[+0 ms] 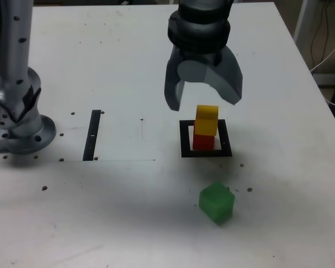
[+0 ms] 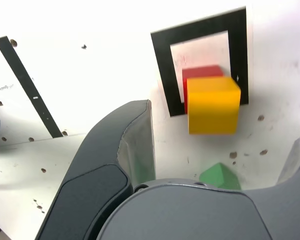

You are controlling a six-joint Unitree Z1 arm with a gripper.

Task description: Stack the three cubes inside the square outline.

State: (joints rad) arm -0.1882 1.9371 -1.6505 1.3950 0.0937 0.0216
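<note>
A yellow cube [image 1: 206, 120] rests on a red cube [image 1: 204, 141] inside the black square outline [image 1: 184, 144] on the white table. In the wrist view the yellow cube [image 2: 213, 103] covers most of the red cube [image 2: 202, 73], and juts out past the square outline's lower edge. My gripper [image 1: 204, 103] hangs open just above and behind the yellow cube, jaws spread wide, holding nothing. The green cube [image 1: 216, 202] lies alone on the table nearer the camera; only its corner shows as the green cube [image 2: 219, 176] in the wrist view.
A narrow black strip [image 1: 92, 134] lies on the table at the exterior view's left of the outline. The arm's grey base [image 1: 17, 120] stands at the far left. Small screw holes dot the white tabletop [image 1: 128, 212].
</note>
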